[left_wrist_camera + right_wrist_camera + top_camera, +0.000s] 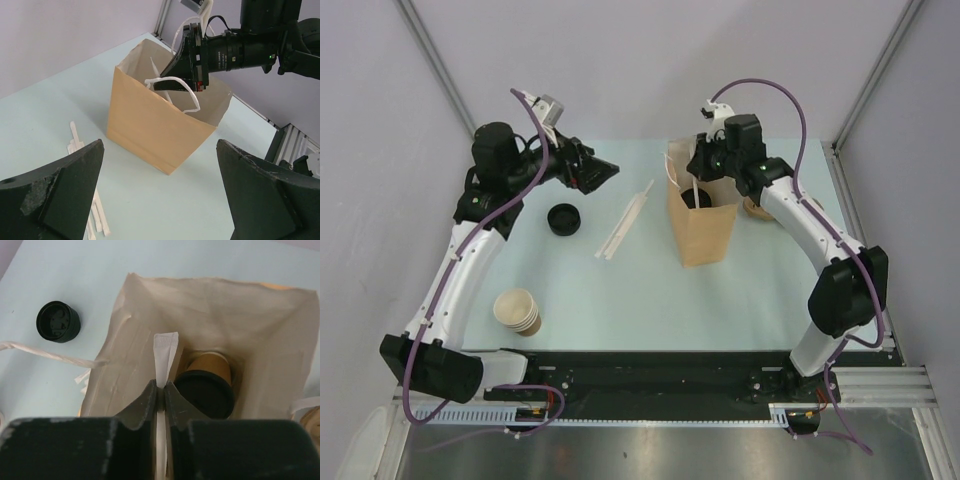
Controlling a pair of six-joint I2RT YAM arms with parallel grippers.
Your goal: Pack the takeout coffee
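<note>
Right gripper (161, 385) is pinching a white paper-wrapped straw (165, 351), jaws all but closed on it, over the open paper bag (215, 305). The takeout coffee (206, 387) is sitting lidded inside the bag, just beside the straw's tip. Left gripper (160, 197) is gaping wide, holding nothing.

Risk: once let go, the straw may be catching the bag's rim and tipping outside.

The bag's floor and the cup's base are hidden.

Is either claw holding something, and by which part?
The right gripper pinches a white paper-wrapped stick close to one end, which pokes out over the open paper bag. The left gripper is open, holding nothing.
</note>
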